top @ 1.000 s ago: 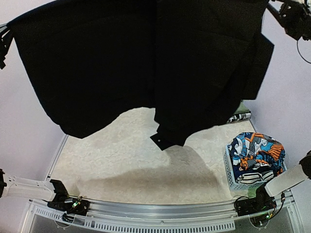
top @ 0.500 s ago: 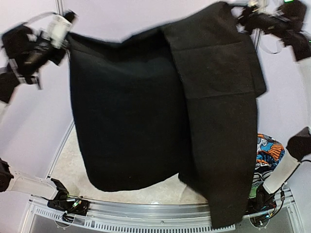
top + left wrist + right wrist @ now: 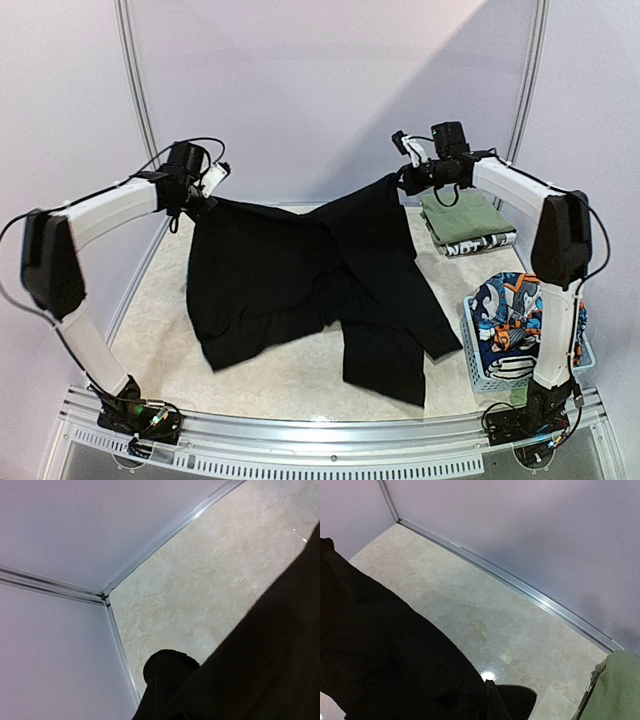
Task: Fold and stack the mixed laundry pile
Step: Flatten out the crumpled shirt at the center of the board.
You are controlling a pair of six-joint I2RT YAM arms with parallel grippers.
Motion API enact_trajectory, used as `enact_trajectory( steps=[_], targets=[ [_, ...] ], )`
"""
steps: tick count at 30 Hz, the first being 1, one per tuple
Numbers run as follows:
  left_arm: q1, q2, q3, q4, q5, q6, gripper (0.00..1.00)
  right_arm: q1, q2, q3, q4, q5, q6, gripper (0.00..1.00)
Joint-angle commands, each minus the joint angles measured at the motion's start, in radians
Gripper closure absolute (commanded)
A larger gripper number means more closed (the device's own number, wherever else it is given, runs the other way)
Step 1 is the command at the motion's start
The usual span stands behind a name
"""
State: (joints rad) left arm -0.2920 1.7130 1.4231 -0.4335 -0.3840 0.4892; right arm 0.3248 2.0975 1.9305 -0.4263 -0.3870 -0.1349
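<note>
Top view: the left gripper (image 3: 193,205), centre left of the frame, is pressed together on one upper corner of the black garment (image 3: 290,280). The right gripper (image 3: 402,180), right of centre and higher, pinches the opposite corner. The garment hangs between them and its lower part lies spread on the table (image 3: 150,330) in the middle of the frame. At the right, a folded olive-green cloth (image 3: 462,213) rests on a black-and-white printed piece (image 3: 480,243). At lower right, the cartoon-print garment (image 3: 520,315) is heaped in the pale blue basket (image 3: 478,368).

Left wrist view: the black garment fills the lower right and covers the fingers. Bare table shows at upper right, and the wall (image 3: 60,530) takes the left and top.

Right wrist view: the black garment fills the lower left, bunched at bottom centre over the fingers. The olive-green cloth shows in the lower right corner
</note>
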Motion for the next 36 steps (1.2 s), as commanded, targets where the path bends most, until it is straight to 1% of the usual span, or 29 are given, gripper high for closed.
enact_trajectory(
  steps=[1,4,6,10,14,15,16,17,18,19,20,21,22,23,25,27,29,31,32,34,36],
  targets=[
    [0.032,0.166,0.158,-0.001,0.027,-0.064,1.0,-0.004,0.129,0.082,0.085,0.13,0.018,1.0],
    [0.034,0.288,0.276,-0.026,-0.006,-0.071,1.0,-0.004,0.182,0.096,0.097,0.152,0.03,1.0],
    [0.026,0.339,0.316,0.007,-0.027,-0.071,1.0,-0.004,0.195,0.101,0.09,0.171,0.043,1.0],
    [0.0,0.395,0.363,0.068,-0.068,-0.035,1.0,-0.006,0.174,0.065,0.079,0.201,0.078,1.0],
    [-0.006,0.447,0.405,0.109,-0.093,-0.046,1.0,-0.008,0.144,0.032,0.107,0.268,0.107,1.0],
    [-0.009,0.467,0.434,0.11,-0.113,-0.046,1.0,-0.011,0.152,0.044,0.107,0.29,0.115,1.0],
    [-0.013,0.49,0.467,0.109,-0.166,-0.048,0.99,-0.013,0.165,0.072,0.102,0.313,0.126,0.97],
    [-0.019,0.514,0.5,0.105,-0.229,-0.052,0.93,-0.015,0.178,0.096,0.093,0.337,0.132,0.91],
    [-0.024,0.52,0.525,0.092,-0.269,-0.063,0.82,-0.016,0.199,0.117,0.081,0.351,0.171,0.81],
    [-0.028,0.513,0.542,0.067,-0.303,-0.077,0.66,-0.015,0.207,0.134,0.071,0.361,0.187,0.66],
    [-0.037,0.496,0.55,0.038,-0.338,-0.097,0.53,-0.016,0.211,0.148,0.053,0.373,0.194,0.52],
    [-0.048,0.471,0.554,-0.011,-0.366,-0.134,0.44,-0.016,0.204,0.161,0.023,0.38,0.208,0.42],
    [-0.061,0.436,0.552,-0.074,-0.382,-0.177,0.39,-0.02,0.192,0.169,-0.011,0.378,0.212,0.37],
    [-0.075,0.398,0.541,-0.153,-0.382,-0.229,0.38,-0.026,0.172,0.168,-0.053,0.363,0.208,0.34],
    [-0.106,0.293,0.475,-0.293,-0.315,-0.358,0.36,-0.041,0.104,0.128,-0.131,0.31,0.199,0.3],
    [-0.141,0.174,0.345,-0.377,-0.206,-0.452,0.33,-0.052,0.024,0.029,-0.186,0.218,0.174,0.29],
    [-0.183,0.05,0.204,-0.426,-0.117,-0.516,0.33,-0.053,-0.073,-0.083,-0.272,0.103,0.077,0.3],
    [-0.205,-0.077,0.074,-0.452,-0.025,-0.574,0.35,-0.051,-0.154,-0.195,-0.363,0.032,-0.055,0.3],
    [-0.211,-0.14,-0.004,-0.456,0.048,-0.594,0.36,-0.048,-0.204,-0.245,-0.405,0.015,-0.099,0.3],
    [-0.218,-0.239,-0.088,-0.477,0.166,-0.623,0.39,-0.037,-0.268,-0.358,-0.474,0.007,-0.224,0.31],
    [-0.224,-0.293,-0.134,-0.534,0.225,-0.656,0.4,-0.014,-0.331,-0.443,-0.512,0.048,-0.301,0.32]
  ],
)
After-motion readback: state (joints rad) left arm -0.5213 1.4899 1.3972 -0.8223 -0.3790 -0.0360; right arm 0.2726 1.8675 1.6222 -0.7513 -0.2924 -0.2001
